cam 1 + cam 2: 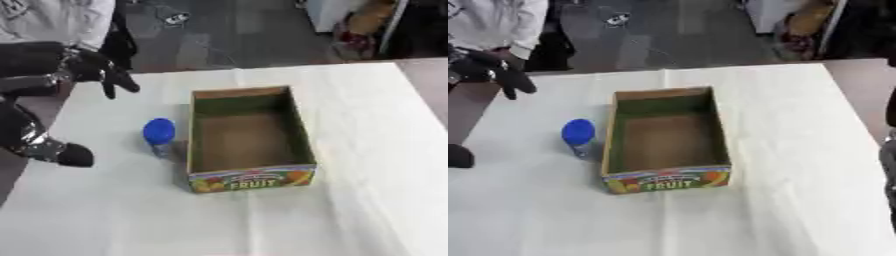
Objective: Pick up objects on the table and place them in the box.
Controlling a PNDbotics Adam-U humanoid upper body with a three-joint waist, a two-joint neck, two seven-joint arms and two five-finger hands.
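Nearest to me is bare white worktop [262, 225], then the front wall of the box [252, 179] with its FRUIT lettering. The box sits open-topped near the middle of the cloth, long axis running away from me, and I see nothing inside it. The one thing I can see left to pick is the bottle [158, 136], a small upright piece with a blue cap, standing just beside the box's left wall, near the front half.

My left hand [103, 72] hangs over the far left corner of the worktop, fingers drooping and slack, holding nothing. From it the bottle lies nearer to me and toward the box, so I judge the reach runs down and inward. A dark rounded part of the left hand shows lower at the left edge (I take it for the thumb, though I can't be sure). On the right, only a dark sliver of the right hand shows at the edge of the right eye view; the rest of it is out of sight.

The left hand is clearly the nearer one. With the bottle upright, I'd come at it from the open left side, away from the cardboard.
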